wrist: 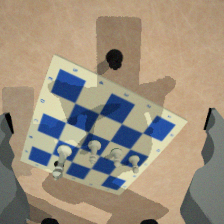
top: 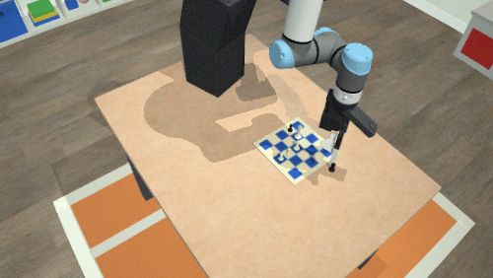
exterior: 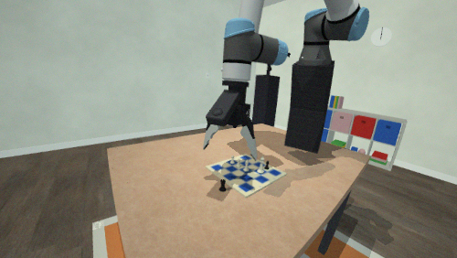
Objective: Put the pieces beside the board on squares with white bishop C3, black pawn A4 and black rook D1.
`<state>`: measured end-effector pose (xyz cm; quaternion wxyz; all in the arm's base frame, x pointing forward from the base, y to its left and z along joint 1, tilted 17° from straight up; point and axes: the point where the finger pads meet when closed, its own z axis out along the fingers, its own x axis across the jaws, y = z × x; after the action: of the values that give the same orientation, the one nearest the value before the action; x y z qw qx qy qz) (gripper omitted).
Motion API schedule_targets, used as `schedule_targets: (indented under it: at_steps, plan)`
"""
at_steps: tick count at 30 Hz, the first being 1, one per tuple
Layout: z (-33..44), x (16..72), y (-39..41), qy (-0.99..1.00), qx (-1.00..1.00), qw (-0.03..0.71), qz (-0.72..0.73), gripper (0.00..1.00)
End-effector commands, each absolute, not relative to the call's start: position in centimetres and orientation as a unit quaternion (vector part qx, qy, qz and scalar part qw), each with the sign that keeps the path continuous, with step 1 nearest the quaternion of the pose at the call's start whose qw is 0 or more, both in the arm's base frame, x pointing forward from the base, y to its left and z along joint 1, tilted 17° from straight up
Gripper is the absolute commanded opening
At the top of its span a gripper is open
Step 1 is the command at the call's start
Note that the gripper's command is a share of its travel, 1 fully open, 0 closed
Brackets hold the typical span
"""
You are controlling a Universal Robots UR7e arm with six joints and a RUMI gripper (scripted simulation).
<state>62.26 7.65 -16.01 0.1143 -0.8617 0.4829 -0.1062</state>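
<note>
The black rook stands upright beside the board, off its E-row edge. The black pawn stands on A4. In the wrist view it is mostly hidden behind the tall white piece on B4. The white bishop appears to stand upright on C3. D1 bears no piece. My gripper is wide open and empty, above the board's E-row side and close to the rook.
Two smaller white pieces stand on C2 and C1, in one row with the bishop. The tabletop reaches well past the board. A black pedestal rises at the table's back.
</note>
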Motion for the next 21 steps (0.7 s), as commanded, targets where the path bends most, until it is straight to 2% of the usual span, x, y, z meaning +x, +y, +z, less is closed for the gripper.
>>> schedule_targets:
  at_steps: [1,2,3,21]
  plan:
    - [-15.93,63.45,7.69,0.470,-0.870,0.110,-0.102,1.00]
    - [-15.93,63.46,7.69,0.470,-0.870,0.110,-0.102,1.00]
    - [-15.93,63.46,7.69,0.470,-0.870,0.110,-0.102,0.22]
    - [-15.93,63.46,7.69,0.470,-0.870,0.110,-0.102,0.22]
